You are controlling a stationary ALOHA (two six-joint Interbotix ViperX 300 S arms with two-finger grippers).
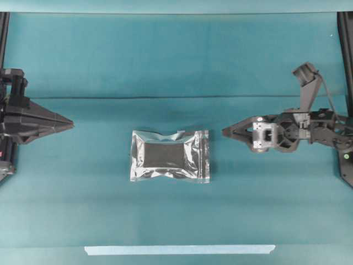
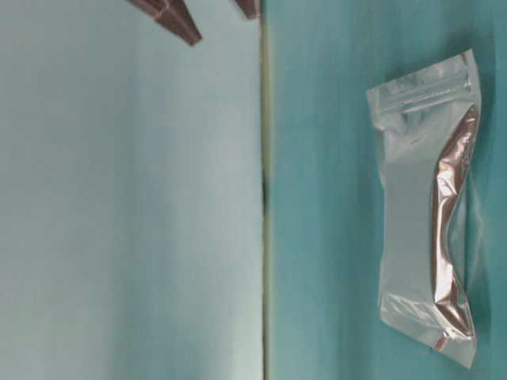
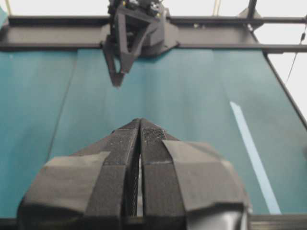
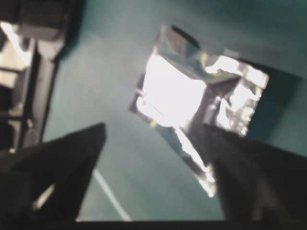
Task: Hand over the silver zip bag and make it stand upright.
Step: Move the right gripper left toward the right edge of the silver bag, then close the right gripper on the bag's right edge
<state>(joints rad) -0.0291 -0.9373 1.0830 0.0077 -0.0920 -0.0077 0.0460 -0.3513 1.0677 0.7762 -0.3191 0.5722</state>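
Observation:
The silver zip bag point(image 1: 170, 156) lies flat on the teal table point(image 1: 110, 66), its zip strip toward the right; it also shows in the table-level view point(image 2: 428, 206) and, blurred and glaring, in the right wrist view point(image 4: 192, 100). My right gripper point(image 1: 225, 131) hovers just right of the bag with its fingers spread wide and nothing between them point(image 4: 154, 127); its dark fingertips point(image 2: 190, 33) show at the top of the table-level view. My left gripper point(image 1: 70, 123) stays far left, well apart from the bag, jaws pressed together and empty point(image 3: 140, 122). The bag is hidden in the left wrist view.
A pale tape strip point(image 1: 179, 249) runs along the table's front edge, also seen in the wrist views point(image 3: 254, 153) point(image 4: 108, 191). Black frame rails point(image 1: 346, 49) stand at both sides. A fold line point(image 1: 165, 97) crosses the cloth behind the bag.

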